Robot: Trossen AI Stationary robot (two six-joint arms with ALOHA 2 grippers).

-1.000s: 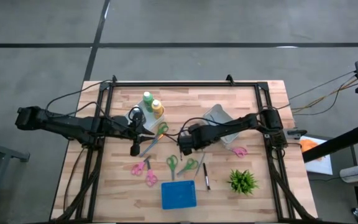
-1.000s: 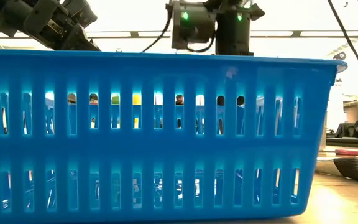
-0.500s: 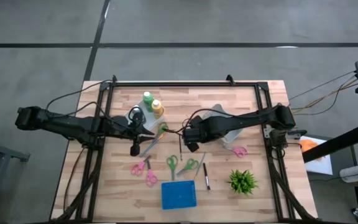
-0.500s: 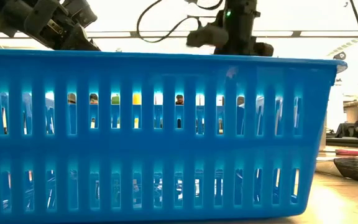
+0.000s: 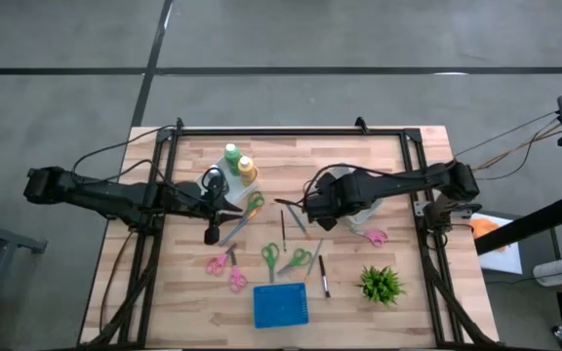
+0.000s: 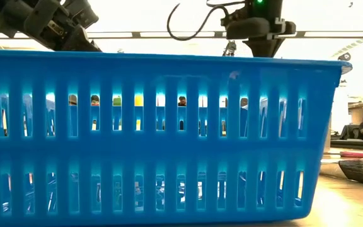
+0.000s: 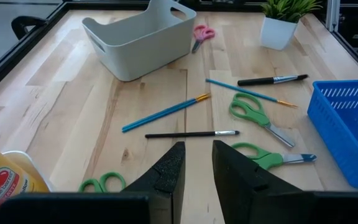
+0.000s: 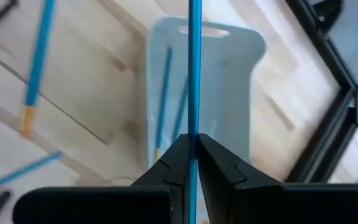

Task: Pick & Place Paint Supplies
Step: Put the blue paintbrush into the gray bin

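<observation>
Wooden table (image 5: 388, 156) is framed by black rails | blue basket (image 5: 281, 305) is set at the near edge, scissors (image 5: 270, 256) beyond it | brushes (image 7: 165, 114) are laid mid-table | left gripper (image 7: 194, 163) is held slightly parted, empty, near the bottles (image 5: 239, 163) | right gripper (image 8: 191, 152) is clamped on a blue brush (image 8: 194, 68) above the grey bin (image 8: 229, 93), two brushes seen inside.

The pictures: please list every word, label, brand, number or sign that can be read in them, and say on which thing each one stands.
No text can be read in any view.
Yellow-orange bottle: it carries a red and white label with print, too blurred to read.
Green bottle, blue basket, grey bin, scissors and brushes: no writing shows.
</observation>
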